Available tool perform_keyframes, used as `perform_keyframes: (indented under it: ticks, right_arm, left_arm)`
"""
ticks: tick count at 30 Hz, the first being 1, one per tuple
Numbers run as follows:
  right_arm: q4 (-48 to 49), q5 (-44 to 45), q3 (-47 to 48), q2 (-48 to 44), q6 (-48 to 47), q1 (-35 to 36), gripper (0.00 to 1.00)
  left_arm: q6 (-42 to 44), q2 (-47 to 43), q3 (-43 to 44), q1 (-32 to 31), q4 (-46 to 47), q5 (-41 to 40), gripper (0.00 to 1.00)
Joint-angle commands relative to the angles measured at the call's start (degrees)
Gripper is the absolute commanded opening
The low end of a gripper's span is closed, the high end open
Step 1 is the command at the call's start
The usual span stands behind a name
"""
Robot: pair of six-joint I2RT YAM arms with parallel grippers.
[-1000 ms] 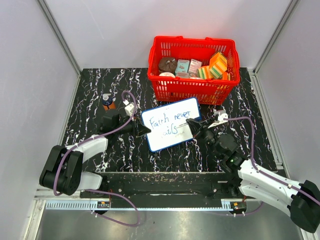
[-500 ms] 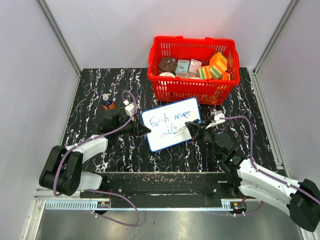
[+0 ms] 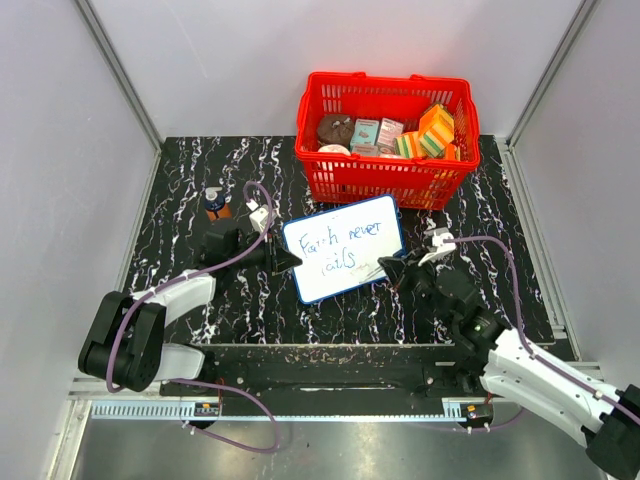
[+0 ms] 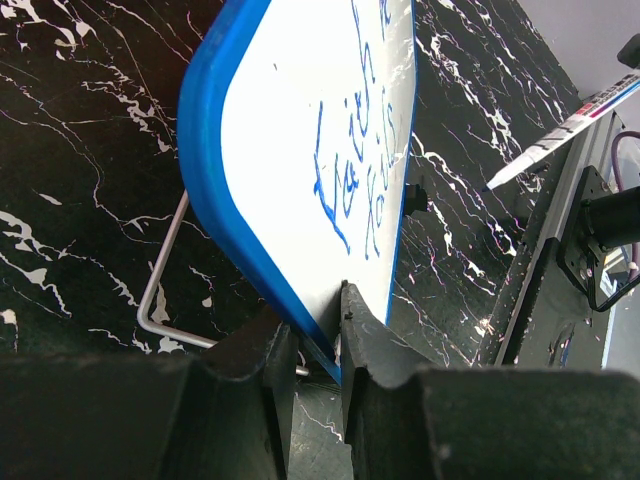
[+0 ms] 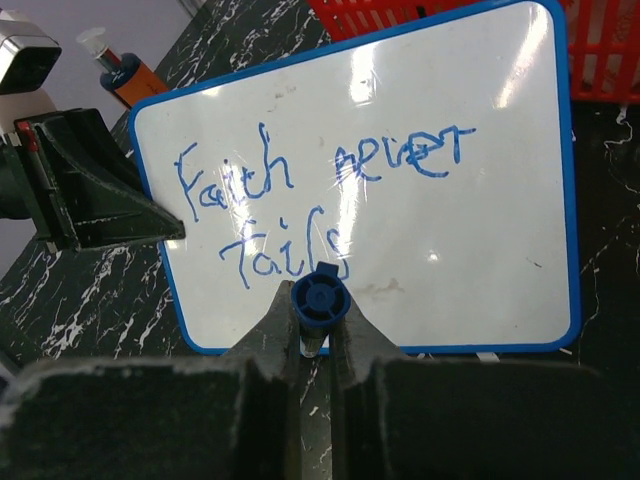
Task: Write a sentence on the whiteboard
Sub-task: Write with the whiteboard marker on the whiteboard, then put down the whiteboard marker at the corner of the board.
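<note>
- Right gripper (image 5: 316, 335): jaws clamped on a marker (image 5: 319, 298), tip held off the whiteboard (image 5: 480, 230) just ahead.
- Left gripper (image 4: 312, 335): jaws pinching the board's left edge, keeping it tilted up.
- The sentence (image 5: 300, 180), "Faith never fails", lies ahead of the right jaws in two lines.
- The writing looks finished. The next move likely calls for keeping the tip clear.
- Both arms reach forward, low, meeting at the board.

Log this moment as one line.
left gripper shut on blue-framed white whiteboard; right gripper shut on blue-capped marker; blue sentence reads Faith never fails
</note>
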Motion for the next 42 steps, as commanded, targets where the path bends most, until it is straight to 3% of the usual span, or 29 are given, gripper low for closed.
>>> perform_keyframes:
  ticks: [1,5,10,16,22,32,35,36,42]
  right_arm:
    - [-10.1,-2.5,2.7,-3.7,2.0,-1.5,0.00]
    - [-15.8,-6.4,2.8,-5.5,3.7,-3.1,0.00]
    - [-18.2,-17.7,4.2,-4.2,6.1,-8.1,0.00]
    - [-17.7,-37.2,2.3,0.7,10.3,-21.8,0.00]
    - [-5.7,-59.0,-4.7,11.5,16.9,-40.1,0.00]
    - [-4.5,-56.4,-1.0,34.4,15.1,-43.0,0.00]
    - [-3.1,-57.0,-0.2,38.9,15.3,-43.0,0.11]
    - [-3.0,-56.6,0.1,39.7,15.4,-43.0,0.22]
    - [-3.7,-53.9,-0.4,36.7,15.9,-43.0,0.54]
  left_arm:
    - [7.6,-0.8,0.1,0.4,0.8,-7.3,0.00]
    - [7.6,-1.0,-0.2,0.4,0.8,-7.3,0.00]
    - [7.5,-1.5,-0.4,0.4,1.0,-7.4,0.00]
    - [7.5,-1.5,-0.5,0.4,1.1,-7.4,0.00]
    - [7.6,-1.7,-0.4,0.4,1.0,-7.4,0.00]
    - [7.6,-2.4,-0.7,0.4,0.9,-7.6,0.00]
    - [7.7,-3.1,-0.9,0.4,0.8,-7.7,0.00]
    - [7.9,-3.3,-0.9,0.4,0.6,-7.8,0.00]
    - [8.1,-6.5,-1.7,0.3,-0.4,-8.7,0.00]
